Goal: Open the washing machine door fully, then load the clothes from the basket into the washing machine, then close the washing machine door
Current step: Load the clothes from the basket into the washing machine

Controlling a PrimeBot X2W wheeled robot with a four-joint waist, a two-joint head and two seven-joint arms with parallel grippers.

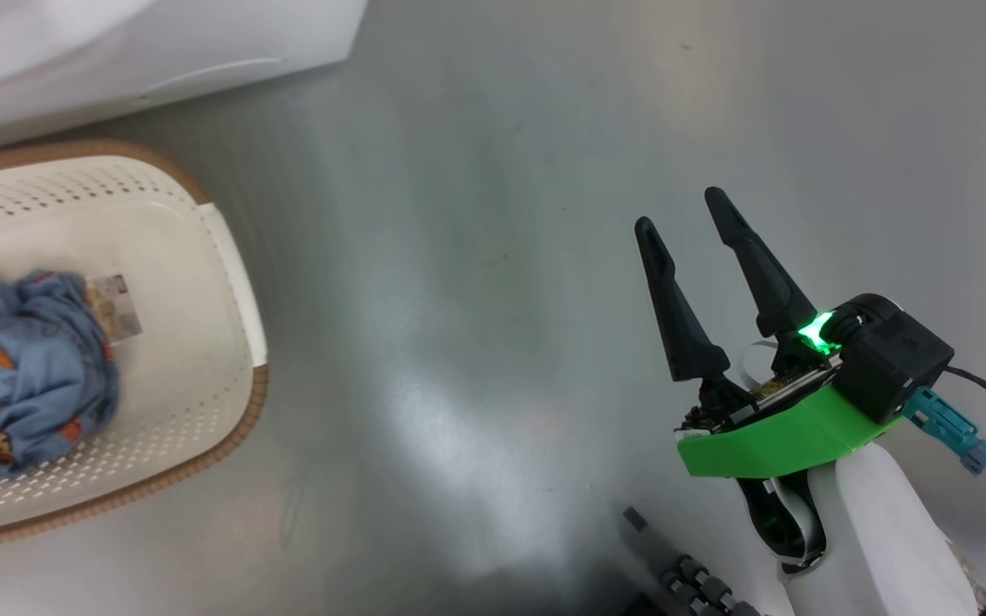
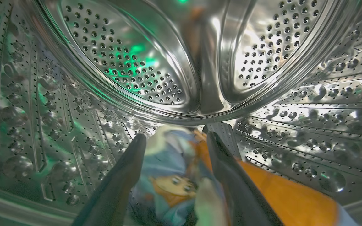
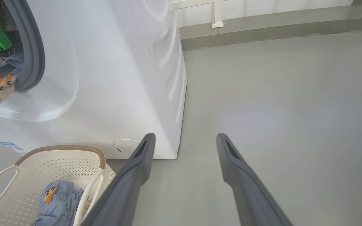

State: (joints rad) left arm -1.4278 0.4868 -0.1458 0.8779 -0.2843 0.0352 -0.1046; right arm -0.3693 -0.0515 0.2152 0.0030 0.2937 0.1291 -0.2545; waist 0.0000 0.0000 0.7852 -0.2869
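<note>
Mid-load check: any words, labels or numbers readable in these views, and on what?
None reads clearly.
On the label sticker in the basket: print, too blurred.
On the blue sticker low on the washing machine: too small.
On the garment in the basket: dark script, illegible.

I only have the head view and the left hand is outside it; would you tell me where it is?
Observer: The left hand is inside the steel drum, fingers spread.
Operator: Is any clothing with it?
Observer: Yes, a blue and orange garment lies between its fingers.
Operator: Is everything inside?
Observer: Perhaps not; the right wrist view shows printed fabric hanging over the grey gasket.
</note>
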